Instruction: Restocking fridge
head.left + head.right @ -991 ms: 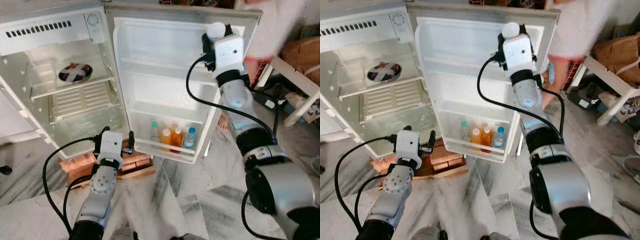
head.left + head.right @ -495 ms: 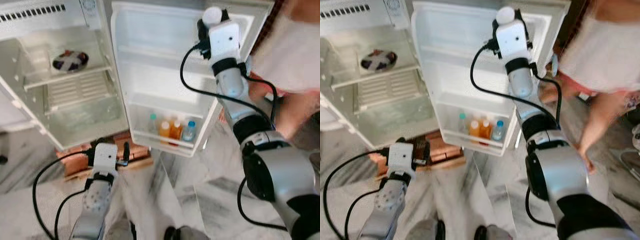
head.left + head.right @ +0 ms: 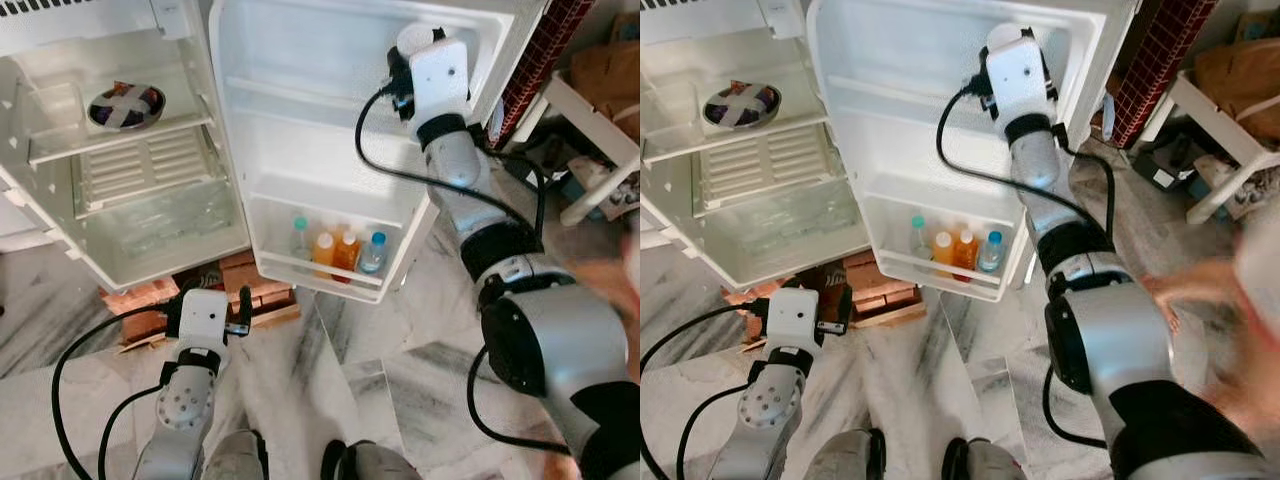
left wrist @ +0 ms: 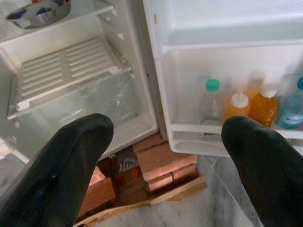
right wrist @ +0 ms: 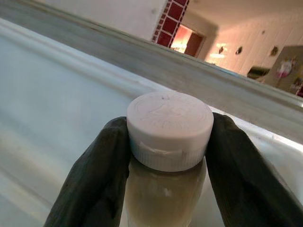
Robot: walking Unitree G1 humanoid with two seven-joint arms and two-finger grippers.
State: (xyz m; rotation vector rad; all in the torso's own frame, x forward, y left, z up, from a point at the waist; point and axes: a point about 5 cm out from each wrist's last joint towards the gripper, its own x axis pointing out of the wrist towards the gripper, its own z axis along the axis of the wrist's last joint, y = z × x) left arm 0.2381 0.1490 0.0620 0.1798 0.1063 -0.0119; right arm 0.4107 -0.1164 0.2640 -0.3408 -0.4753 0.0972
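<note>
Right gripper (image 5: pixel 165 156) clamped on white-capped bottle (image 5: pixel 169 130), raised at fridge door (image 3: pixel 300 130) upper shelf, far right. Step: placing; next, lower onto shelf, release. Left gripper (image 4: pixel 165 142) open, empty, near floor.

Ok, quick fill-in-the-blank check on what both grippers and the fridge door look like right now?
The right gripper is shut on a bottle with a ____ cap.
The left gripper hangs low with its fingers ____.
The lowest door shelf holds ____ bottles.
The bowl sits on the fridge's ____ shelf.

Missing: white; open; four; top
</note>
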